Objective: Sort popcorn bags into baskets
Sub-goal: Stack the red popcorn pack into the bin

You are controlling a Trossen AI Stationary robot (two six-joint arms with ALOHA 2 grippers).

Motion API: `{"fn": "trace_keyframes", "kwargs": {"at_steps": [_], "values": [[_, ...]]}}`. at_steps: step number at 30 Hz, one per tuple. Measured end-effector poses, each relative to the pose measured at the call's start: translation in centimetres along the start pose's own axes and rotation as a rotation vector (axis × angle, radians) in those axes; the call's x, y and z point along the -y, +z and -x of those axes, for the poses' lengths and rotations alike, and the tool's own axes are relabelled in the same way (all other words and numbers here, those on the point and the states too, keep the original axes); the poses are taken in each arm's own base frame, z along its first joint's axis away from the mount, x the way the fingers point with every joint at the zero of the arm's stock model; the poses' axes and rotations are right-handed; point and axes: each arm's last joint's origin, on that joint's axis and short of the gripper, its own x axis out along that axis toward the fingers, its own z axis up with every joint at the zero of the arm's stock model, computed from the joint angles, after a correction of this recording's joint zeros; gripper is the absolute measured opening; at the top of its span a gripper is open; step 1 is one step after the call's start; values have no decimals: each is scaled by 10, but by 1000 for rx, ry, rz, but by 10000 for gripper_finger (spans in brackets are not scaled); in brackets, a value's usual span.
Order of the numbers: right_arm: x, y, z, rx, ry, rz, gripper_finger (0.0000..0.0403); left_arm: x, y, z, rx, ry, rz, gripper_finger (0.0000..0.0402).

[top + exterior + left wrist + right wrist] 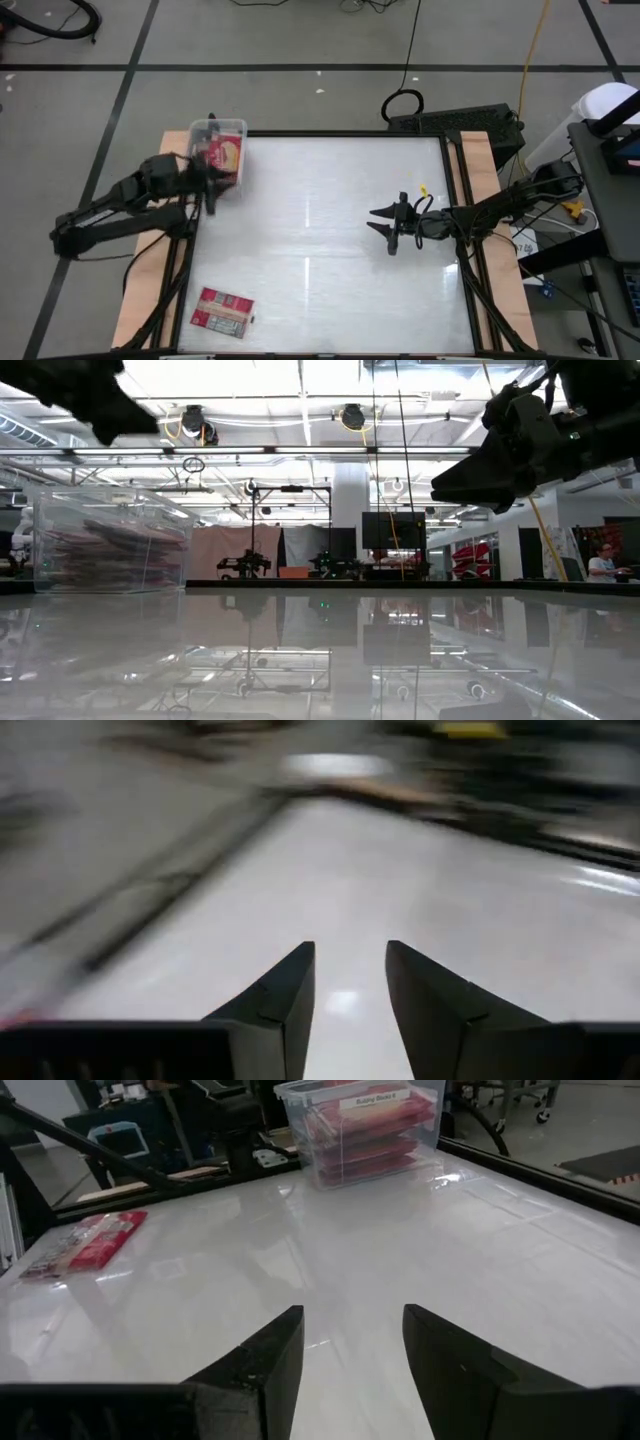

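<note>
**One packet left on the bench, basket nearly full**

In the high view, the small clear plastic basket [218, 150] stood at the far left corner of the white bench [320, 230], with red popcorn bags [224, 156] inside it. The left gripper [208, 190] hung at the basket's near edge. Its fingers could not be read in this view. One flat red packet with a pale panel [222, 310] lay alone near the front left edge, well apart from the basket. The right gripper [392, 225] waited over the right part of the bench, with its fingers apart and nothing between them.

In the low view, the basket [108, 540] showed a pile of packets that reached most of its height.

In the left wrist view, the two dark fingers [278, 1005] stood a little apart with only bare bench between them.

In the right wrist view, the fingers [262, 1365] were open and empty; the basket [362, 1125] and the single packet [85, 1242] were both far ahead.

A risk, in my judgement: the last packet lies flat near the edge, so the fingers may push it off the bench instead of lifting it. Also the high pile may let a new packet slide out.
</note>
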Motion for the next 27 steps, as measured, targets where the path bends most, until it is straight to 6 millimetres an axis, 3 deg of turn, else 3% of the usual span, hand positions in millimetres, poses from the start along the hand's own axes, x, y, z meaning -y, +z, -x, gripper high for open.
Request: {"fn": "trace_keyframes", "kwargs": {"at_steps": [4,7,20,27], "values": [[0,0,0,2,-5,-12,167,25,6,2,124,-412,-72,127],[0,1,0,17,-23,-32,167,42,2,0,160,-574,-117,127],[-11,1,6,32,48,-109,167,102,-35,-21,-76,-460,-187,127],[-19,3,7,34,82,-138,167,135,-53,-23,-176,-494,-209,127]]}}
